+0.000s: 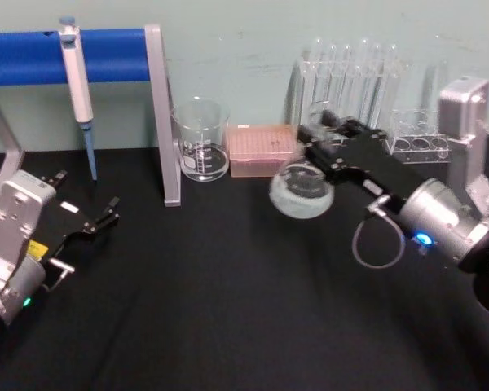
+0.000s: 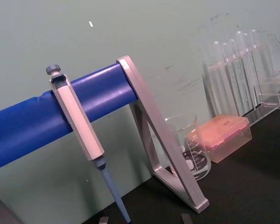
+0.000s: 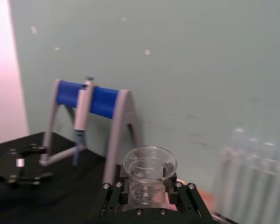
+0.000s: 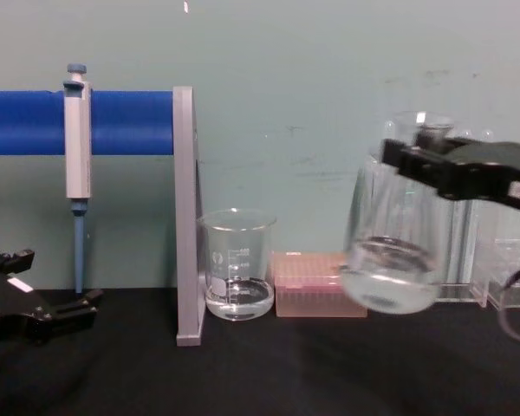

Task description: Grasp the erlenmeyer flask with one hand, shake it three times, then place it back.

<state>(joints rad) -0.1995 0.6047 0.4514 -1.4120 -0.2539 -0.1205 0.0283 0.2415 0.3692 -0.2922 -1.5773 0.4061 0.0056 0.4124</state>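
Plainly, chest view shows right gripper point(image 4: 416, 165) holding erlenmeyer flask point(image 4: 388, 260) above table point(image 4: 243, 381).

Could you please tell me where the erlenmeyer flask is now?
In the chest view the erlenmeyer flask hangs above the table at right, held by the right gripper, beside the pink box.

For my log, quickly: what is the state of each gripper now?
Left gripper: open, holding nothing, low at the left.
Right gripper: shut on the erlenmeyer flask, held in the air.
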